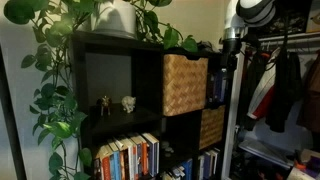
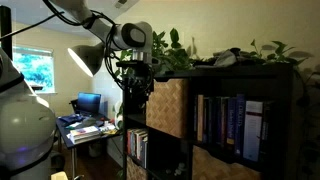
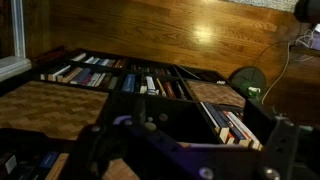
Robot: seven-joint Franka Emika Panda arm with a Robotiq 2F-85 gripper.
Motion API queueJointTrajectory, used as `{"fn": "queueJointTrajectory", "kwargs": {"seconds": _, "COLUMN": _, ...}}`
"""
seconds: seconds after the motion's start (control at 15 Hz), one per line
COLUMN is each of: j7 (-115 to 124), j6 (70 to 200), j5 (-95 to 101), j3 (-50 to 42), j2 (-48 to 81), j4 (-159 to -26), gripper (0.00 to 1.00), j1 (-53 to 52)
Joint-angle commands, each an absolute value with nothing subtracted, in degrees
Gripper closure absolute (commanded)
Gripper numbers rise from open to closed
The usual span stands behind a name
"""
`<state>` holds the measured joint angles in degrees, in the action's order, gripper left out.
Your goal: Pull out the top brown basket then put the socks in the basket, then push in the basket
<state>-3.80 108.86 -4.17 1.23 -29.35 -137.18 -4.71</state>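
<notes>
The top brown basket (image 1: 185, 85) is a light tan woven cube in the upper cubby of a dark shelf unit, its front standing slightly proud of the shelf. It also shows in an exterior view (image 2: 168, 105) and, foreshortened, in the wrist view (image 3: 45, 105). My gripper (image 1: 222, 72) hangs right at the basket's front outer edge, at its top corner (image 2: 135, 85). In the wrist view its fingers (image 3: 190, 140) are spread wide with the dark shelf and some books between them. I cannot make out any socks.
A darker woven basket (image 1: 212, 127) sits in the cubby diagonally below. Rows of books (image 1: 128, 155) fill the lower shelves. Two small figurines (image 1: 117, 102) stand in the open cubby. A leafy plant (image 1: 60, 60) trails over the shelf top. Clothes (image 1: 285, 85) hang beside the shelf.
</notes>
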Motion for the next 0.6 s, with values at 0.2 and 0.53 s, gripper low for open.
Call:
{"fn": "queueJointTrajectory", "kwargs": {"seconds": 0.2, "j7": -3.87, "j6": 108.70, "j5": -4.26, "j3": 1.44, "j2": -29.32, "j4": -137.05, "gripper": 0.00, "j1": -4.48}}
{"fn": "queueJointTrajectory", "kwargs": {"seconds": 0.53, "j7": -2.05, "j6": 108.91, "j5": -3.82, "j3": 1.96, "j2": -29.04, "j4": -136.83, "gripper": 0.00, "j1": -3.99}}
